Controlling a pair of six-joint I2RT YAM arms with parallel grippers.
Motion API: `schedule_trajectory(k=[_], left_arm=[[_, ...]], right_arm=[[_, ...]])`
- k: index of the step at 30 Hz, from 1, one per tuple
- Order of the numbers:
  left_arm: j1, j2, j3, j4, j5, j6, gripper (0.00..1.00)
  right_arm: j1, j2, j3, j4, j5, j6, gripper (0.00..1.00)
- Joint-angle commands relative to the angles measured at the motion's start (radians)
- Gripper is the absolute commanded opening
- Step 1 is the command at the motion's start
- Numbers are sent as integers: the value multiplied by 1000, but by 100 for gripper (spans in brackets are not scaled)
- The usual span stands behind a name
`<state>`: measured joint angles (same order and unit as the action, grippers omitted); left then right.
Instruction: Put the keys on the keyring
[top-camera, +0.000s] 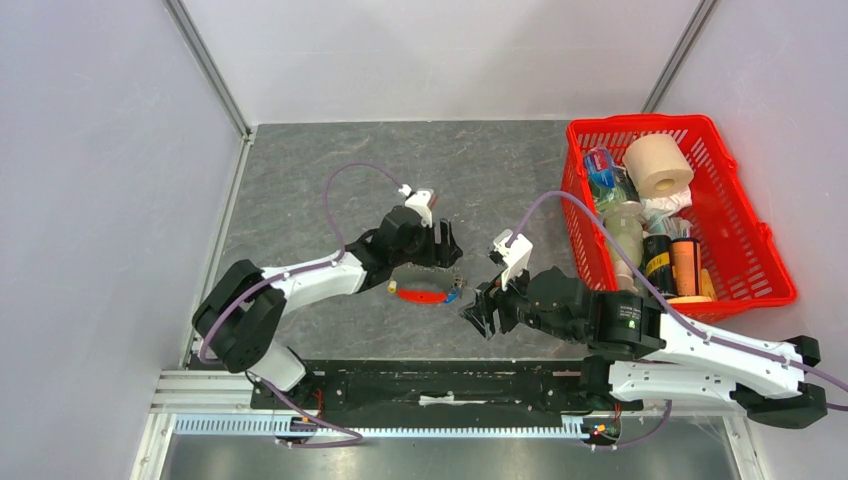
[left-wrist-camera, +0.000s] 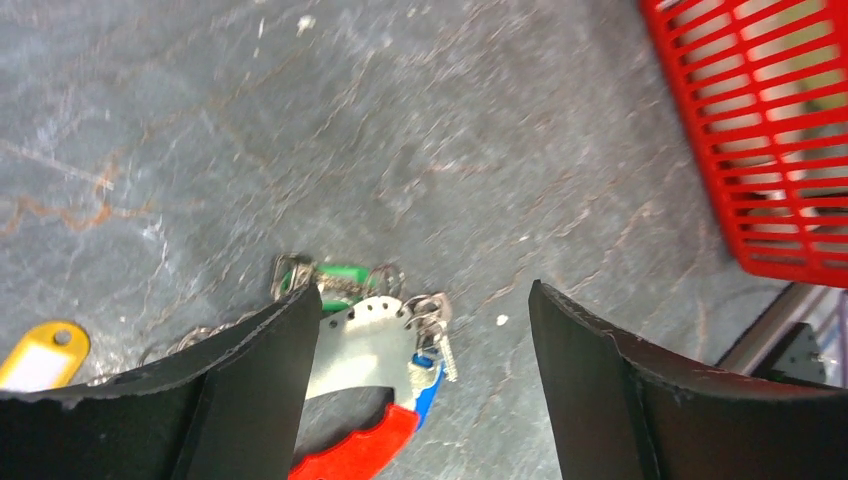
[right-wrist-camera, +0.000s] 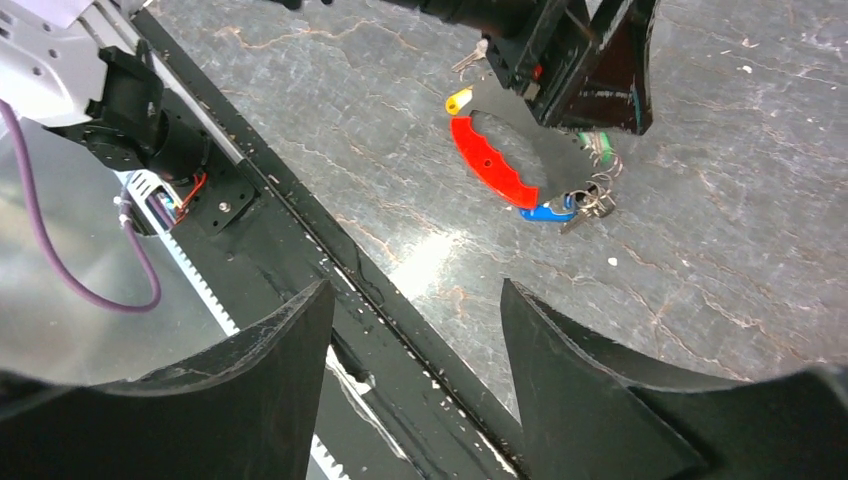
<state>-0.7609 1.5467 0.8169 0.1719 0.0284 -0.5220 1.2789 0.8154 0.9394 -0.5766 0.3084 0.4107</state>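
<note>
Seen from above, a grey stone-patterned tabletop (top-camera: 300, 180) fills the middle of the frame, with my two white and black arms reaching up from the bottom edge.

My left claw (top-camera: 446, 256) sits left of centre. Its two black fingers (left-wrist-camera: 250, 380) are spread wide apart and grip nothing; in its own wrist view part of the keyring lies on the table between them.

My right claw (top-camera: 482, 313) sits just right of centre, lower in the frame. Its fingers are also parted and empty, hanging above the table and the dark rail at the table's near edge.

The keyring (right-wrist-camera: 490, 160), a flat curved red fob joined to a silver metal plate and a small silver ring, lies on the table between the two claws, just below the left one.

The keys (left-wrist-camera: 430, 318), tiny silver metal ones bunched together, lie at the fob's right end beside a small blue piece. A green-headed key (left-wrist-camera: 335, 278) lies just beyond them. I cannot tell whether any key is threaded on the ring.

A yellow plastic tag (left-wrist-camera: 40, 355) lies at the fob's left end.

A red plastic basket (top-camera: 640, 120) of household items stands at the upper right.
</note>
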Motion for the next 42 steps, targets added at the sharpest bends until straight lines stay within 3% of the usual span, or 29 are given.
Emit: schedule_trajectory(k=[1,3,5,6,19,26,34,42], left_arm=[[-2,-108,114,-63,30,83,83],[-2,-153,154,-122,38,109,84],[-2,-195,184,-165,40,128,84],[-1,-218,199,-216,40,140,84],[-2,-496,276,-482,-138,273,87],[-2,-674,235,-520,-239,355,88],[-2,-800,220,-606,-262,369,88],[-2,-869,201,-623,-260,384,88]], right_arm=[[1,3,31,-17,75,6,73],[1,15,54,-31,100,1,81],[1,29,76,-42,132,-6,96],[1,38,89,-49,150,-10,97],[0,172,282,-134,469,-12,97],[1,247,376,-141,665,-85,97],[1,276,382,-41,692,-198,97],[2,329,436,-40,772,-177,97]])
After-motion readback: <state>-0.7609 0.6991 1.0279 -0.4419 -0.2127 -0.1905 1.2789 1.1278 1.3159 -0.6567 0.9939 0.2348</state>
